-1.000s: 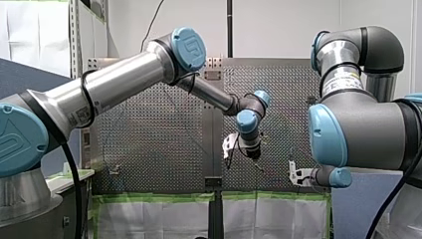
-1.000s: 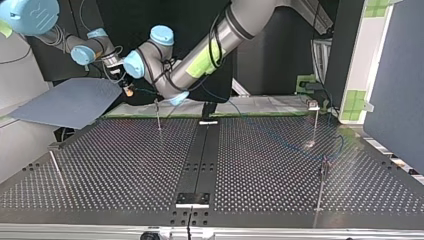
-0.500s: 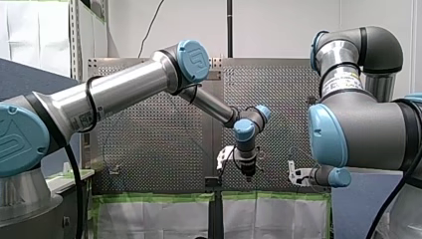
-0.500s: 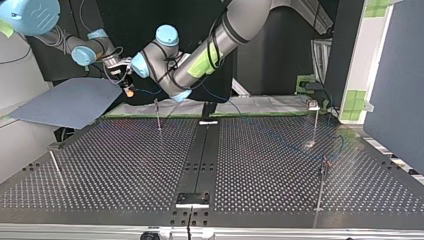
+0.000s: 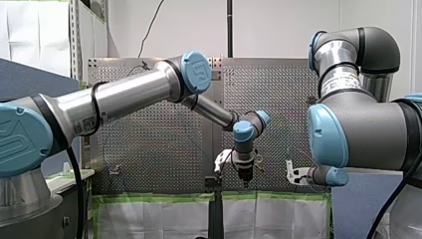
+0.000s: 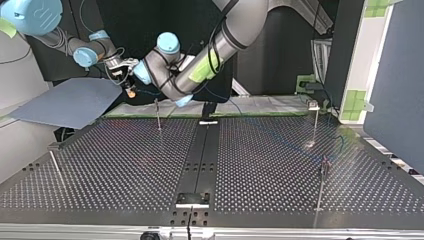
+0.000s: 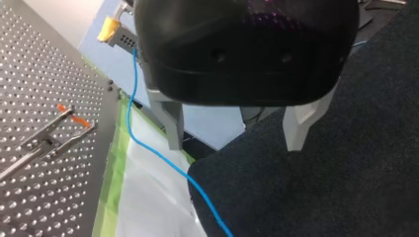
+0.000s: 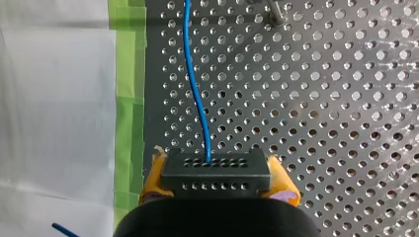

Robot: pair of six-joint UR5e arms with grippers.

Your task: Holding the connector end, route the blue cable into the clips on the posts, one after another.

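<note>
**Cable routing already under way.** A perforated tabletop (image 6: 125,165) is shown with thin posts (image 6: 316,122) standing near its edges. The left arm (image 5: 129,92) and the right arm (image 5: 363,124) are brought together over the edge on the arms' side.

The right hand (image 8: 217,181) is closed on the black connector (image 8: 215,167), which is pinched between yellow pads just above that edge, beside a strip of green tape (image 8: 129,98). The left hand (image 7: 233,146) is held open just beside the connector, with nothing between its fingers. The blue cable (image 8: 194,89) is led from the connector out across the tabletop.

Part of the task is judged to be done. The connector end is held as asked, and the cable is seen running to and bending at the clip on the right post away from the arms. No cable is seen at the nearest post (image 6: 158,114), which stands by the same edge. Only the clips on the left posts are therefore taken to be left, though the cable is too faint in the top view for certainty.

The grip on the connector is shown plainly only in the right wrist view. The open fingers, the cable running from the connector past the left hand, and an orange-tipped clip (image 7: 47,138) are given by the left wrist view alone. The posts are seen together only in the top view. Both arms are shown at length in the front view, but neither hand's state can be read there.
</note>
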